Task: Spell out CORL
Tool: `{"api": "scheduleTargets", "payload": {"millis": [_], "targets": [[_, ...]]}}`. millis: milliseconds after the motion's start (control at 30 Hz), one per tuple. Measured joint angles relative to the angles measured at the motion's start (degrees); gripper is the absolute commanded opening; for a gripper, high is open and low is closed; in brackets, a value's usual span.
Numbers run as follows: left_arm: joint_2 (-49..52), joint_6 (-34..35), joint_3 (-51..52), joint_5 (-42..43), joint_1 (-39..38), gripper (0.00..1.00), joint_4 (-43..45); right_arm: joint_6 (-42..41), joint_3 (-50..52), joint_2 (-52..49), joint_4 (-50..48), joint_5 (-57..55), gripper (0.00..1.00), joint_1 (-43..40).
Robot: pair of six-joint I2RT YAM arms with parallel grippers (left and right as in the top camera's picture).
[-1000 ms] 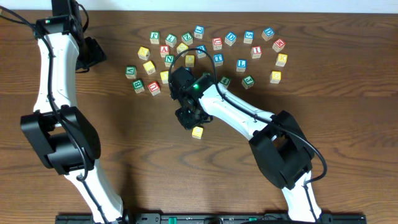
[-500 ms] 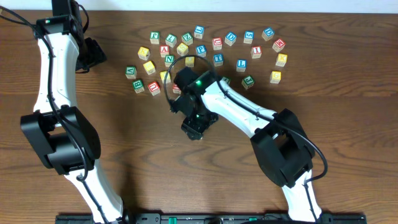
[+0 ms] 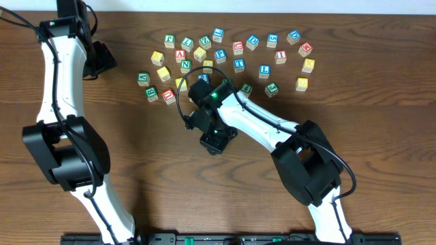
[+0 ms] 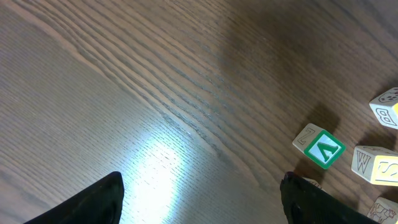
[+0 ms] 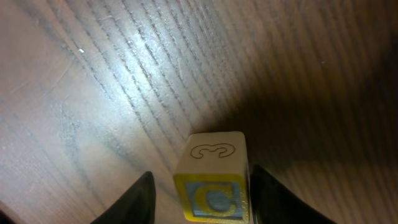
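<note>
Cube (image 5: 212, 163), C face toward camera, inside right pincer (image 5: 201, 177)

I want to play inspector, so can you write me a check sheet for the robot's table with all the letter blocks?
Surface: brown wooden table, grain showing.
Job's things: C block sits apart from the other blocks, between the fingers of the right gripper; some other letters readable from above.
Clutter: scattered letter blocks at the far side.
Grippers: left gripper open, holding nothing; right gripper straddles the C block, grip unclear.
Cables: black cable loops beside the right arm's wrist.
Surroundings: black rail along the near edge.
</note>
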State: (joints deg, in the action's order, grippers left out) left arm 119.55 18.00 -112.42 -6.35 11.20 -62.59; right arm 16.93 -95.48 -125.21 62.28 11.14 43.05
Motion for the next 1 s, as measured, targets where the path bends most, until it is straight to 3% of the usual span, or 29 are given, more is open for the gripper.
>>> {"api": "scheduleTargets", "payload": {"millis": [367,1000], "targets": [[0.00,0.02,0.00,0.00,0.00,0.79,0.00,-18.01,0.00,0.00,-3.15,-9.92,0.29,0.00],[0.00,0.00,0.00,0.00,0.00,0.79,-0.02,-34.62,-0.04,0.00,-4.90,-12.48,0.27,-0.42]]}}
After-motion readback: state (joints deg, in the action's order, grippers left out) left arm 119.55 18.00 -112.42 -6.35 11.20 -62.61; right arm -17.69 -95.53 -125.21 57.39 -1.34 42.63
